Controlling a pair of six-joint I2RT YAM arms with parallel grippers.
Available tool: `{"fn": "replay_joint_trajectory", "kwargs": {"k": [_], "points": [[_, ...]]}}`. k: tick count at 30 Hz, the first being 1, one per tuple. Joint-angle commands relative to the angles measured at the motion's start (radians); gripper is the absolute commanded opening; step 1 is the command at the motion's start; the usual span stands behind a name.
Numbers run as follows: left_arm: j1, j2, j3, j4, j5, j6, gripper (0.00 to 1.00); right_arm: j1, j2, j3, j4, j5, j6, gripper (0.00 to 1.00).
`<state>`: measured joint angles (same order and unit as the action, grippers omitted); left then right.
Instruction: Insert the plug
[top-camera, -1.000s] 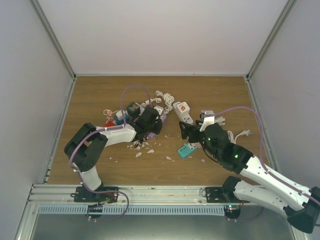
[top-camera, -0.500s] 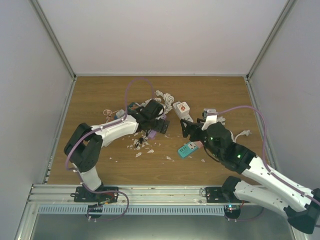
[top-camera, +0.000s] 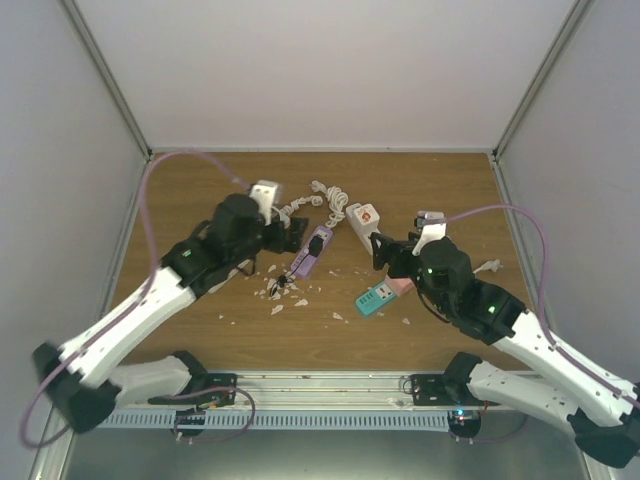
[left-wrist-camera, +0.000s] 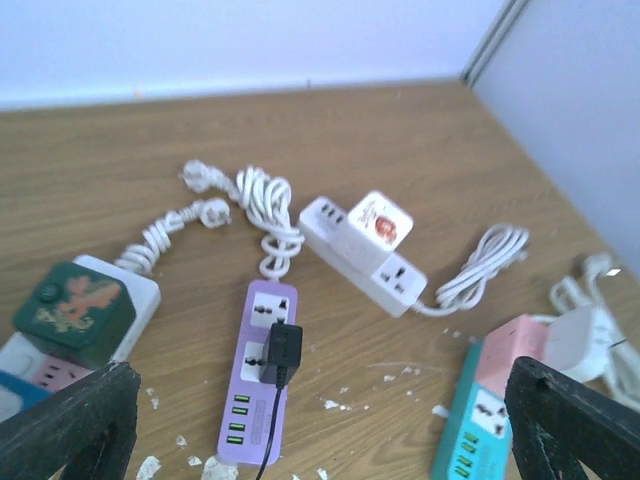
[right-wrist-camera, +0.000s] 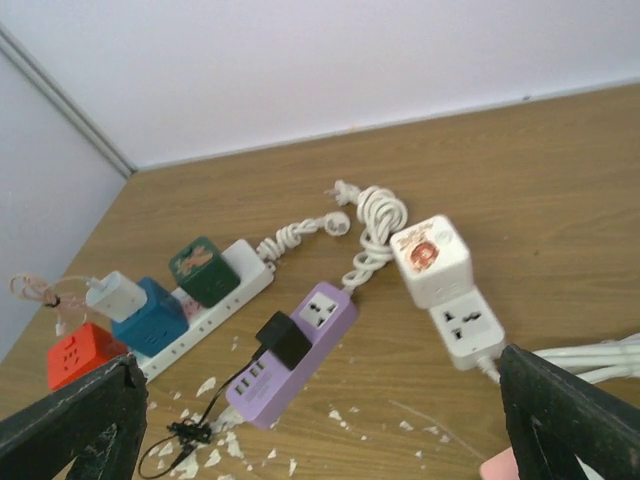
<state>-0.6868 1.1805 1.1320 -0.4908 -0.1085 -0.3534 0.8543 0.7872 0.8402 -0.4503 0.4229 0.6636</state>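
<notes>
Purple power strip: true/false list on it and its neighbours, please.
1. A black plug sits in the purple power strip. True.
2. The left claw is shut on the black plug. False: it is open and holds nothing.
3. The white cube with a red logo sits on a white strip. True.
4. In the top view, the teal-and-pink strip lies left of the purple power strip. False: it lies to its right.
</notes>
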Motion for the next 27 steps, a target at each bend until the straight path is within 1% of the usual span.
{"fn": "replay_joint_trajectory", "kwargs": {"k": [1, 6, 10, 14, 19, 22, 27], "points": [[0.01, -0.222, -0.065, 0.005, -0.003, -0.044, 0.99, -0.007, -0.024, 0.082, -0.124, 0.109, -0.058, 0.96], [0.01, -0.458, -0.088, -0.085, -0.094, -0.056, 0.99, -0.008, -0.097, 0.149, -0.221, 0.186, -0.085, 1.0], [0.01, -0.628, -0.072, -0.143, -0.18, -0.019, 0.99, -0.007, -0.179, 0.177, -0.251, 0.234, -0.136, 1.0], [0.01, -0.757, -0.053, -0.187, -0.27, 0.045, 0.99, -0.006, -0.263, 0.183, -0.277, 0.324, -0.142, 1.0], [0.01, -0.858, -0.053, -0.243, -0.366, 0.093, 0.99, -0.007, -0.349, 0.194, -0.305, 0.414, -0.119, 1.0], [0.01, -0.895, -0.07, -0.256, -0.387, 0.093, 0.99, -0.006, -0.393, 0.176, -0.321, 0.454, -0.07, 1.0], [0.01, -0.919, -0.12, -0.255, -0.396, 0.074, 0.99, -0.007, -0.424, 0.139, -0.325, 0.463, -0.027, 1.0]]}}
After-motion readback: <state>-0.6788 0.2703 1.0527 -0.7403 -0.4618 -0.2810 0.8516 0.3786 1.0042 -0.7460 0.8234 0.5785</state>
